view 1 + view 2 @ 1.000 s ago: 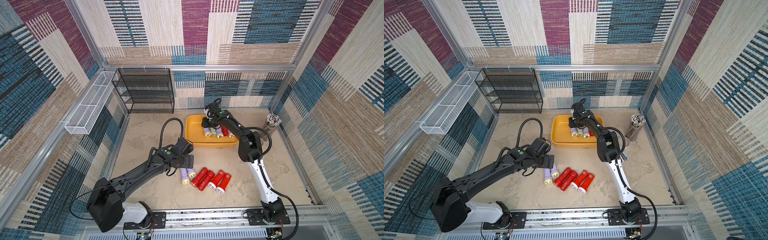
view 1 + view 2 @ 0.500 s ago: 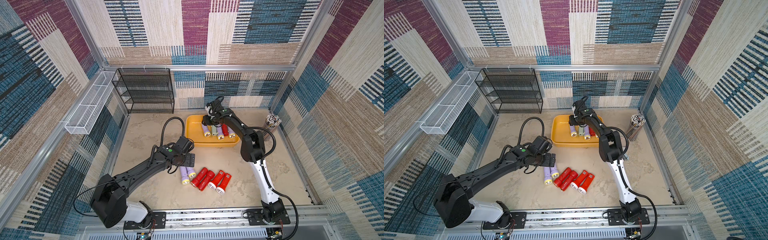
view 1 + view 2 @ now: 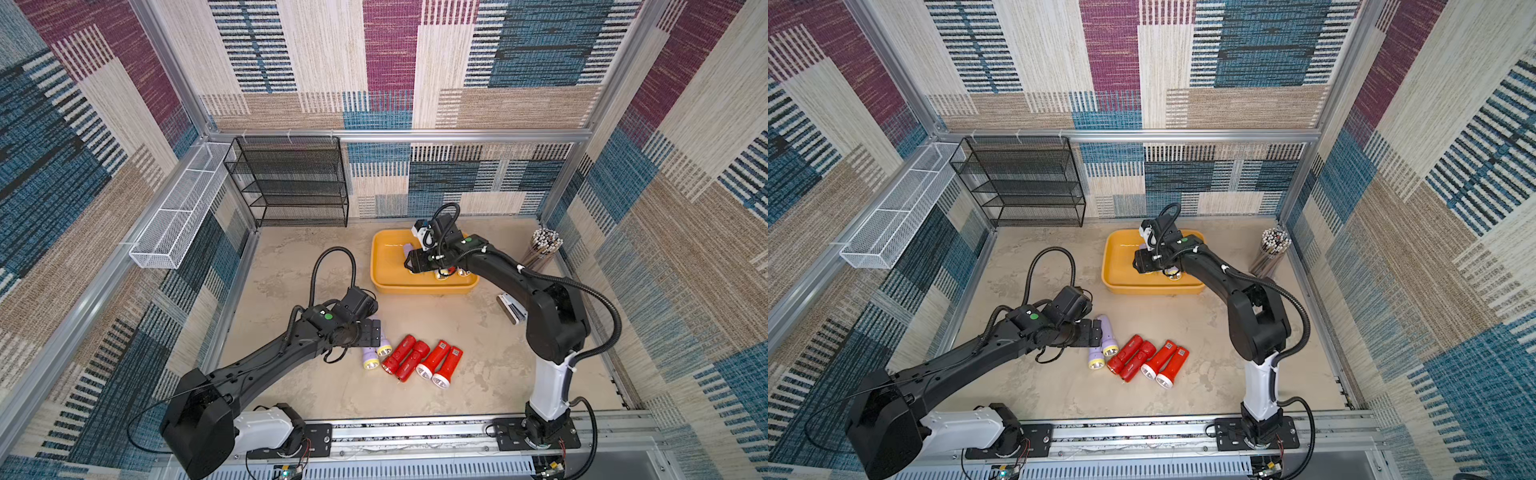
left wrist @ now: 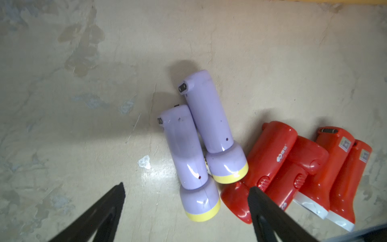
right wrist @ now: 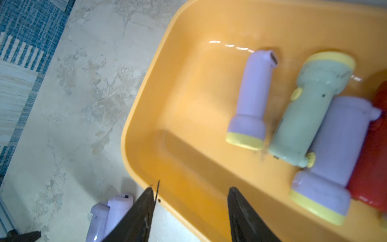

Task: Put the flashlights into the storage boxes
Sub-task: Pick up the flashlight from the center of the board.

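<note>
Claws: my left gripper (image 4: 186,186) is spread wide, empty, above two lilac flashlights (image 4: 184,150) lying beside four red flashlights (image 4: 272,150) on the table (image 4: 83,104). My right gripper (image 5: 193,187) is parted, empty, over the yellow tray (image 5: 188,104) holding five other flashlights (image 5: 251,94).

I have 2 arms out at once. My left arm (image 3: 266,361) reaches low from its base, forward and toward the middle, with the forearm close to level and the cable looping above the wrist. The left gripper (image 3: 368,334) points downward, and in the wrist view its 2 fingers (image 4: 100,211) are spread wide, clamping nothing. My right arm (image 3: 552,328) rises upright from its base to a high elbow, then the forearm runs away from me and slopes down. The right gripper (image 3: 409,264) points toward my left side, with its 2 fingers (image 5: 247,215) parted about halfway and not closed on anything.
</note>
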`<state>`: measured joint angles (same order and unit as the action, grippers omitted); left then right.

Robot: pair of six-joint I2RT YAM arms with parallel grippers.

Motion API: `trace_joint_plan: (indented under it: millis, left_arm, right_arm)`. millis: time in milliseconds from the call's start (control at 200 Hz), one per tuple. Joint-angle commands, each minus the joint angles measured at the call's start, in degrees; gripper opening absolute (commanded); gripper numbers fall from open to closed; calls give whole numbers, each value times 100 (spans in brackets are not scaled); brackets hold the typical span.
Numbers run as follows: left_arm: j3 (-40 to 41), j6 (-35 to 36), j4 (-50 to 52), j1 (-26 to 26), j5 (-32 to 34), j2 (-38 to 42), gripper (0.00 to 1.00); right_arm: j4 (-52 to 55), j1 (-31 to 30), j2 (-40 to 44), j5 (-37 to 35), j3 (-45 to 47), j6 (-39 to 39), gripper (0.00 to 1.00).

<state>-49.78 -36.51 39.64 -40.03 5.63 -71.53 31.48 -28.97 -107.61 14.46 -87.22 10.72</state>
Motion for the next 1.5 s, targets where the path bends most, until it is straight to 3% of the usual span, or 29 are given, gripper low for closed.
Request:
trace_joint_plan:
  millis: [0,180,301,311,331,346,606,771,937,1347,1497]
  left_arm:
    - [207,-422,62,4,-44,235,94]
    - [489,-672,48,6,-77,438,87]
    - [597,-802,-1,4,-53,337,86]
    - [602,-802,-20,4,-58,323,86]
    - [615,-819,-41,6,-62,295,85]
    - [625,-834,-61,4,-75,278,86]
    - [610,-977,-250,5,-98,1,83]
    - [506,-996,-199,4,72,-288,77]
    - [326,-1016,-219,13,184,-664,71]
    - [-200,-1028,-125,150,277,-1521,70]
    - [-347,-969,-126,189,119,-1857,59]
  right_arm:
    - [-549,-118,635,-2,759,176,60]
    - [-850,-366,1584,78,1953,359,64]
    - [-892,-550,1982,67,2422,370,73]
    - [-897,-573,2008,66,2458,372,78]
    - [-907,-589,2077,61,2528,376,97]
    - [-918,-599,2138,58,2581,378,100]
    - [-971,-690,3159,182,3341,448,99]
    - [-934,-698,3553,295,3609,457,100]
    - [-1015,-695,3623,268,3752,444,100]
    - [-1141,-695,3557,66,3831,300,100]
    - [-1182,-695,3520,9,3844,250,100]
